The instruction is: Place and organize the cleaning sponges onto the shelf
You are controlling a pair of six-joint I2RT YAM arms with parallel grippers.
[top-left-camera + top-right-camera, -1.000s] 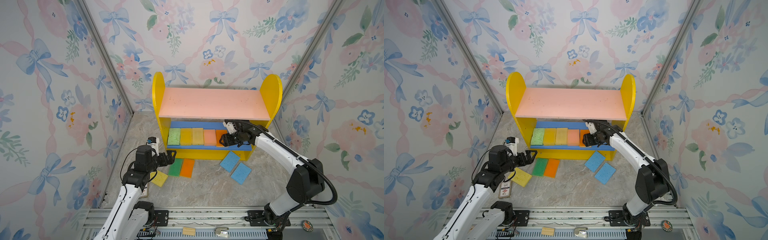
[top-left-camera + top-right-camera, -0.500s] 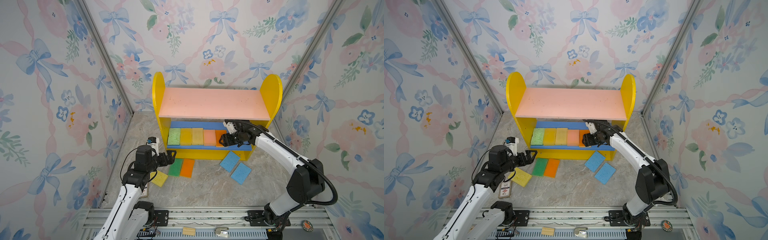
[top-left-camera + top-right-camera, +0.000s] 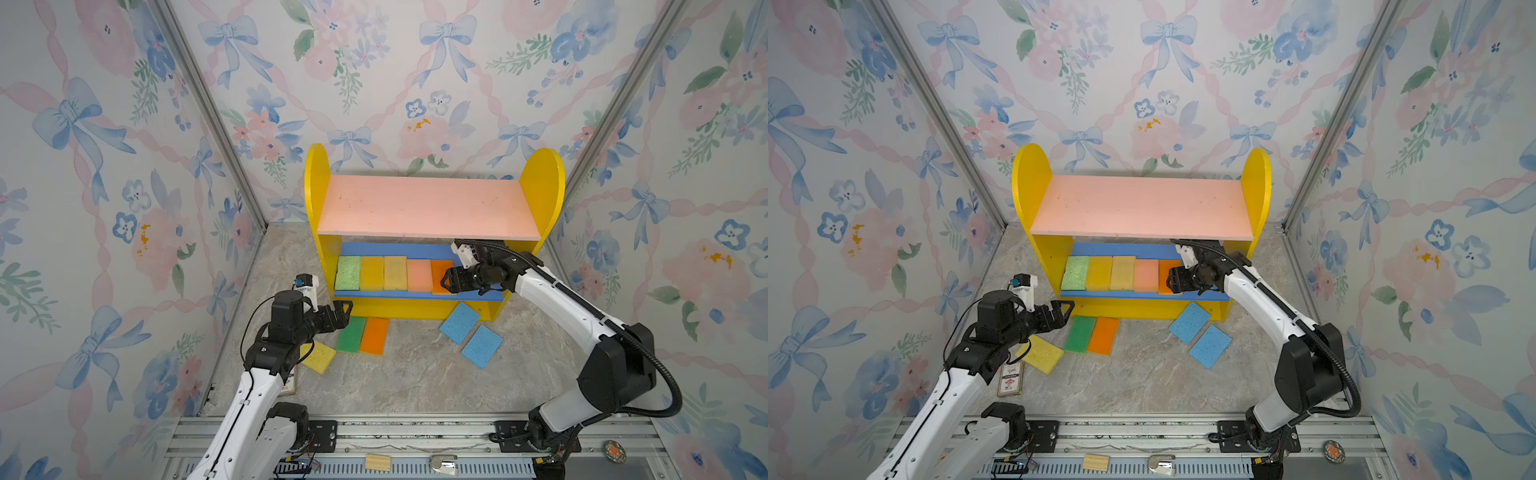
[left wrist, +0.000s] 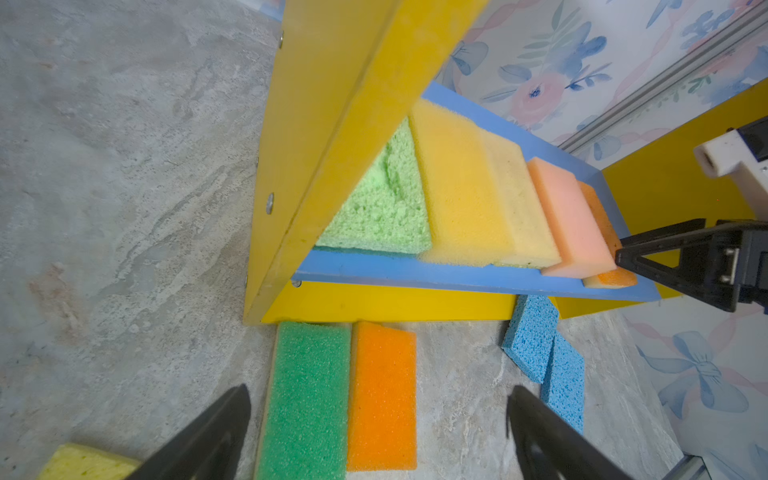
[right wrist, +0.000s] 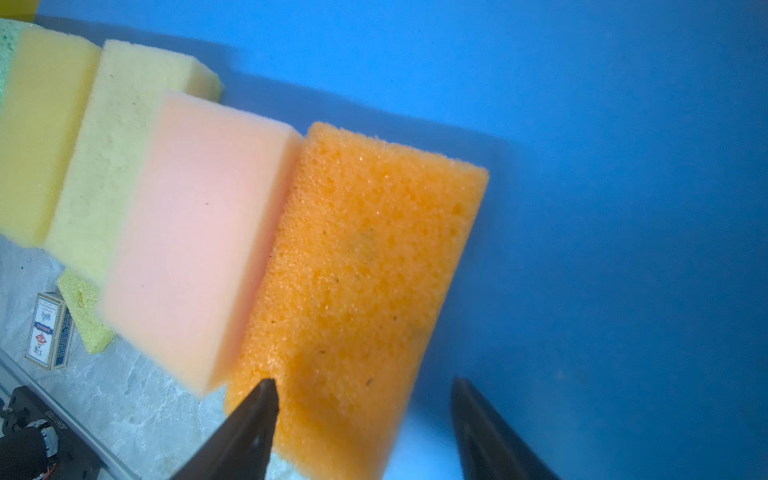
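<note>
The left gripper point(image 3: 341, 311) hovers near the left foot of the small two-tier wooden shelf point(image 3: 544, 187), which has yellow round-topped sides, a pink upper board and a blue lower board. Its jaws are spread wide and hold nothing. Below its arm a flat yellow foam sponge point(image 3: 319, 357) lies on the grey marbled tabletop point(image 3: 415, 382). Right of that, a dark green foam sponge point(image 3: 351, 334) and a bright orange foam sponge point(image 3: 374, 336) lie touching side by side in front of the shelf.

Five sponges sit in a tight row on the lower board: a light green sponge point(image 3: 348, 273), an amber sponge point(image 3: 372, 273), a pale yellow sponge point(image 3: 395, 272), a peach-pink sponge point(image 3: 419, 275) and an orange shelf sponge point(image 3: 437, 270).

The right gripper point(image 3: 446, 283) reaches in at the row's right end with its jaws parted and gripping nothing. One of its fingers point(image 5: 249, 424) lies over the near end of the orange shelf sponge.

A blue flat sponge point(image 3: 459, 318) lies at the shelf's base, and a second blue sponge point(image 3: 482, 347) lies just beside it.
</note>
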